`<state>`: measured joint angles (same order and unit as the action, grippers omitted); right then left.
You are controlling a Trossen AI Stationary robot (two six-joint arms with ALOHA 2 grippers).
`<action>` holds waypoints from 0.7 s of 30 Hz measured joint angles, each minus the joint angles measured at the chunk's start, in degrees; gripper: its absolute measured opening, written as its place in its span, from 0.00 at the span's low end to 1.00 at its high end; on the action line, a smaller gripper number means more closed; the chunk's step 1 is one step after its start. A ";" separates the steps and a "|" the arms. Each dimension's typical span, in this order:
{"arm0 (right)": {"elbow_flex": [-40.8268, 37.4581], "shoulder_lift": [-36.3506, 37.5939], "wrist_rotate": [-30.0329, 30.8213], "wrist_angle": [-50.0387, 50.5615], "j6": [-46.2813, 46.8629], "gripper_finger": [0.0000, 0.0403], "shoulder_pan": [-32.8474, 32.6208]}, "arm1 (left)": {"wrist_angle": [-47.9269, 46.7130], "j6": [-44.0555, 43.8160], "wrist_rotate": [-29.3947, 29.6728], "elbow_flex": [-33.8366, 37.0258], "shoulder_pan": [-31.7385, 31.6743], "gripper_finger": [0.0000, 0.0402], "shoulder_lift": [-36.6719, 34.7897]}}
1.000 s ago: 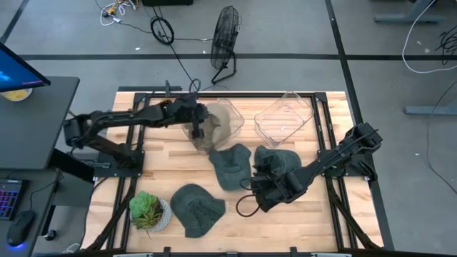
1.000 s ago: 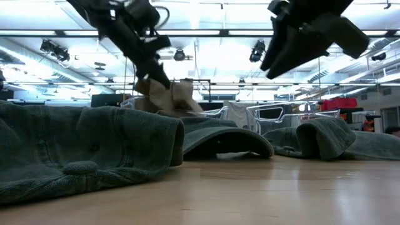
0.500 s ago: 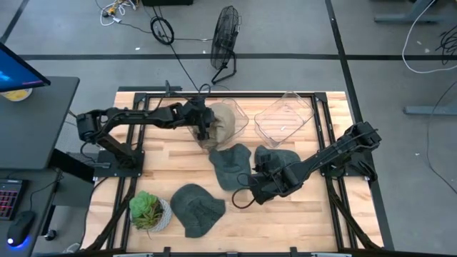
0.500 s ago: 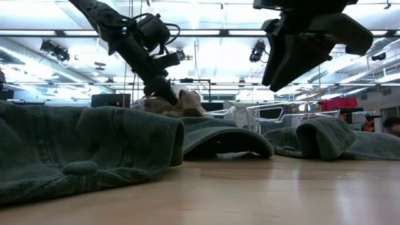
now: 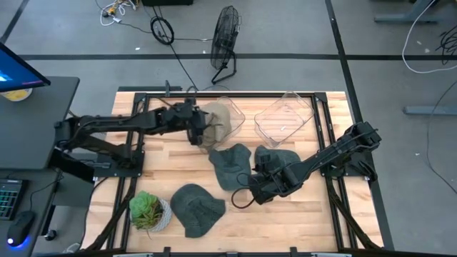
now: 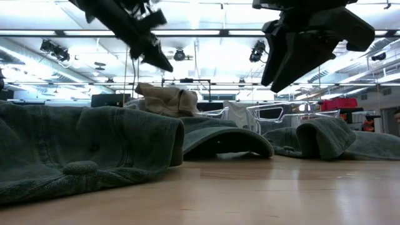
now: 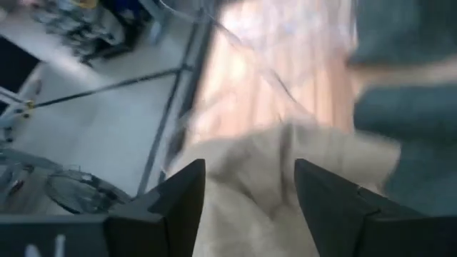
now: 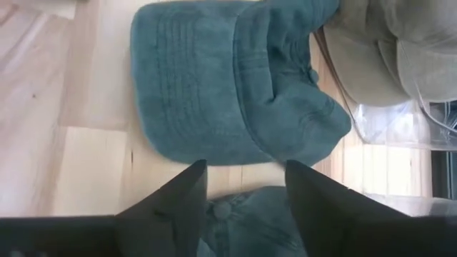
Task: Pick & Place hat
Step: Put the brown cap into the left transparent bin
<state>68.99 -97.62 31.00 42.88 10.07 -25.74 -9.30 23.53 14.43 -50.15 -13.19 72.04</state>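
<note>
Tan hat lies in bin beyond open left jaws, no longer held

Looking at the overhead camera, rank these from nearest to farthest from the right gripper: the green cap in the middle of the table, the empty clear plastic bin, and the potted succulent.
1. The middle green cap, just beside the right gripper, toward the table's centre.
2. The empty clear plastic bin, at the table's far edge.
3. The potted succulent, at the near left corner.

One camera looks straight down on the whole desk. Another sits at desk-top height, facing level across it. Each wrist camera looks closely down past its own fingers; all share the hats.
</note>
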 joint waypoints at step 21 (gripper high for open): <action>0.00 0.00 -0.02 -0.84 -0.51 0.52 1.93 | 8.52 -7.93 4.55 -0.09 7.77 0.02 15.48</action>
<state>68.99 -97.62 30.98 42.04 9.56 -23.81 -0.79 15.61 18.98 -50.24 -5.42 87.53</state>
